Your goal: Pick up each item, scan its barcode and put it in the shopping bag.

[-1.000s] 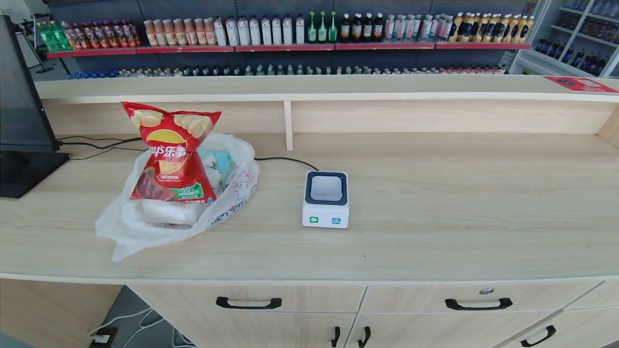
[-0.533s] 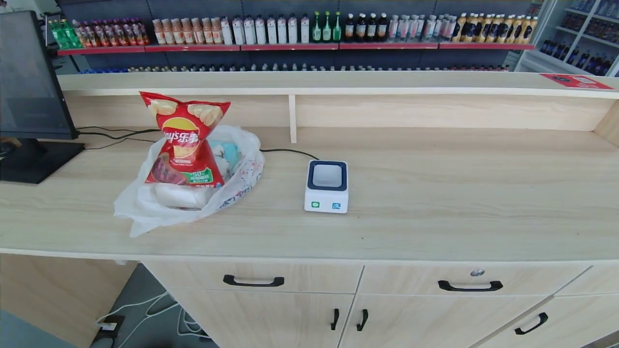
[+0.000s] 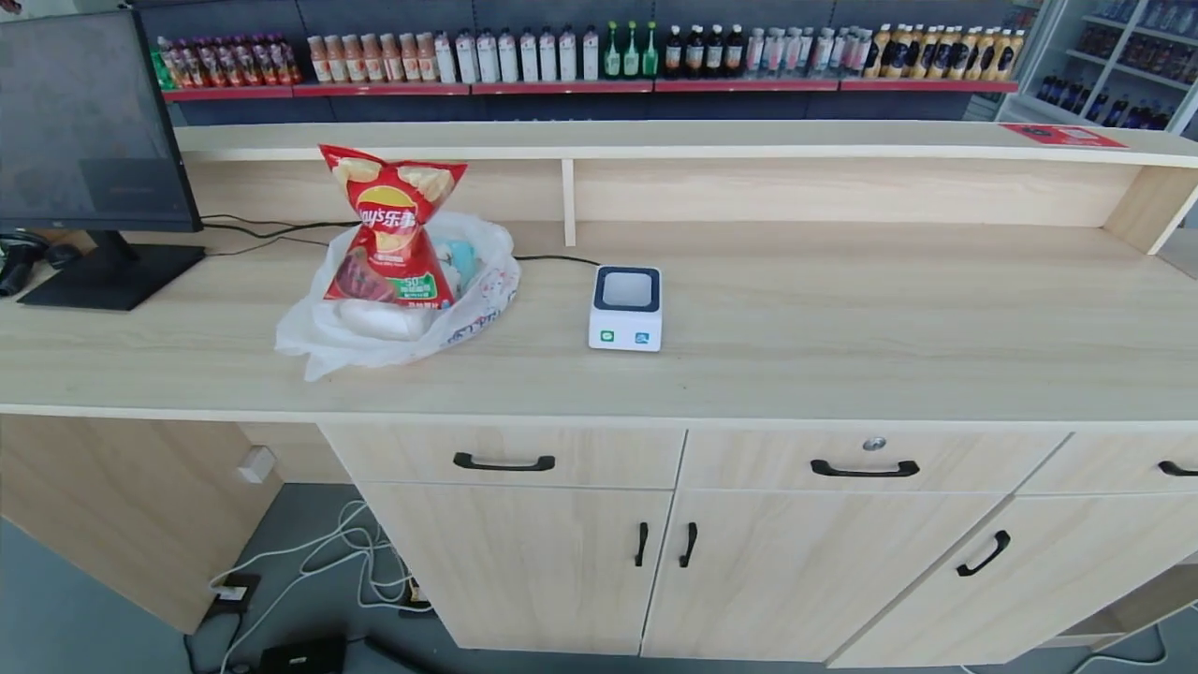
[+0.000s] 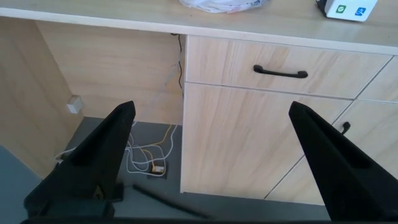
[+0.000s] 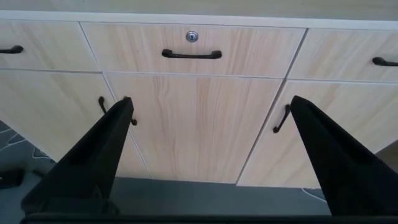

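A red chip bag (image 3: 393, 234) stands upright in the white plastic shopping bag (image 3: 374, 337) on the left part of the wooden counter (image 3: 842, 346); pale packets lie under and behind it. The white barcode scanner (image 3: 625, 309) with its dark-rimmed window sits just right of the bag, its edge (image 4: 348, 9) seen from below too. My left gripper (image 4: 211, 134) hangs open below counter height, facing the drawer fronts. My right gripper (image 5: 211, 127) is open as well, low in front of the cupboard doors.
A dark monitor (image 3: 89, 122) on a stand occupies the counter's left end, cables trailing behind the bag. A raised shelf (image 3: 655, 140) runs along the back, bottle racks beyond. Drawers and doors with black handles (image 3: 864, 468) lie below; cables litter the floor (image 3: 365, 571).
The head view has pulled back, so the counter looks smaller and the cupboard fronts and floor show. The bag, chips and scanner keep their places on the counter.
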Robot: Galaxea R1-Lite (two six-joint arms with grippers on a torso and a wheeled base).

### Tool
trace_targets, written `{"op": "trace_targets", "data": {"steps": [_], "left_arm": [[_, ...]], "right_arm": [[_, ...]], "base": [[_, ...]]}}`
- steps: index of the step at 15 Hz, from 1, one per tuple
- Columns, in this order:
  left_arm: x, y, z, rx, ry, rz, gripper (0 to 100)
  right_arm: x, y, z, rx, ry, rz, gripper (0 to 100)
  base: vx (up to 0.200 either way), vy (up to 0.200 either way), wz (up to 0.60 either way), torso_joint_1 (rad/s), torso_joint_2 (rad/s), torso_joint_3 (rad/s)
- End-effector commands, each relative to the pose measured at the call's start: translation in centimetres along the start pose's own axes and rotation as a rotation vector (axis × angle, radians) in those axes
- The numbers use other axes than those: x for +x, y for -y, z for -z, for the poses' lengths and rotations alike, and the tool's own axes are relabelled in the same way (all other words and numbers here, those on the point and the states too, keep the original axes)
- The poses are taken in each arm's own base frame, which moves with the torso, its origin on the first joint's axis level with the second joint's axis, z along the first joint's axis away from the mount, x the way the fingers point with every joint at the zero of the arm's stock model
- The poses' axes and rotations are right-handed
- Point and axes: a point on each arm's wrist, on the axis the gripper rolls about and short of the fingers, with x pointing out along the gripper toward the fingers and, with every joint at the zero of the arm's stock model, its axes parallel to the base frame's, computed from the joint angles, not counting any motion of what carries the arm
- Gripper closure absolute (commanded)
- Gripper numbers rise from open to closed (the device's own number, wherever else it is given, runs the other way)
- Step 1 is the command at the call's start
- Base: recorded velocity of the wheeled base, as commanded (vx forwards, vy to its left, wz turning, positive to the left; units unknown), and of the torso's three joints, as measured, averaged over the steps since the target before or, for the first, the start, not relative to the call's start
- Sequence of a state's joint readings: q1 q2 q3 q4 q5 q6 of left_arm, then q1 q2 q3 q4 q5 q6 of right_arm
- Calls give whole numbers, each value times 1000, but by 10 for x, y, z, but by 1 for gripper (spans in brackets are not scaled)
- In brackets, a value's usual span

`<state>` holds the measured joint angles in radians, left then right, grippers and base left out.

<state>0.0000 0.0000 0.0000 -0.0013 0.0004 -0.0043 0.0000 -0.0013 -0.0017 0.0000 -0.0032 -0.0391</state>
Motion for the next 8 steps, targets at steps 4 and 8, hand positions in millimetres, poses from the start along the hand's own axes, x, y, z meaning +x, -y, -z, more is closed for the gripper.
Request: {"op": "trace_targets", "data": {"steps": [4,8], "left_arm": [[0,0,0,1,0,-1,0],[0,0,0,6,0,0,0]], "right_arm": [[0,0,0,-2,-1,0,0],[0,0,0,5,-3,0,0]], "base": [[-200,0,0,1,4,1],[-150,0,0,1,2,1]]}}
